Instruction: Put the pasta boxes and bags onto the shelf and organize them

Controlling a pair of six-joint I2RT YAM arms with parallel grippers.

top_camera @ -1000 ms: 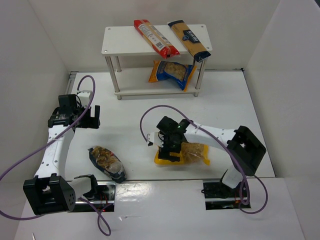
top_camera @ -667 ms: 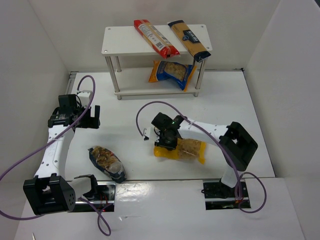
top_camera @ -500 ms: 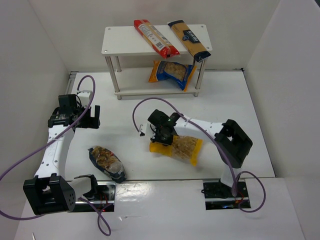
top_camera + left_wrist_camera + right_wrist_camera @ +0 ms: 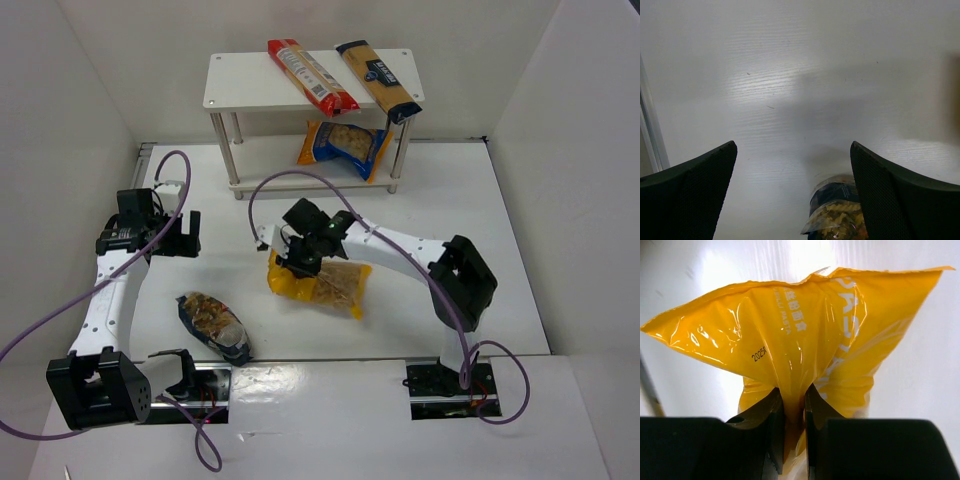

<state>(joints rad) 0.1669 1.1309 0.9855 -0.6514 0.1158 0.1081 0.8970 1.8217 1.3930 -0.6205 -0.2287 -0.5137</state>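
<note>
We hold yellow bag (image 4: 790, 340); right claw (image 4: 792, 400) pinched on its top fold. Left claw (image 4: 792, 150) wide, empty. Next, likely: raise bag to shelf (image 4: 250, 80) ahead of right claw.

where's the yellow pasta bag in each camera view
Top external: yellow bag just left of centre, held by the right gripper.
Left wrist: not clearly in it; only the dark bag of brownish pasta shows, at the bottom edge.
Right wrist: yellow bag fills the middle, with a fold clamped between the jaws.
Shared landmark: the white table shows in all three.
</note>
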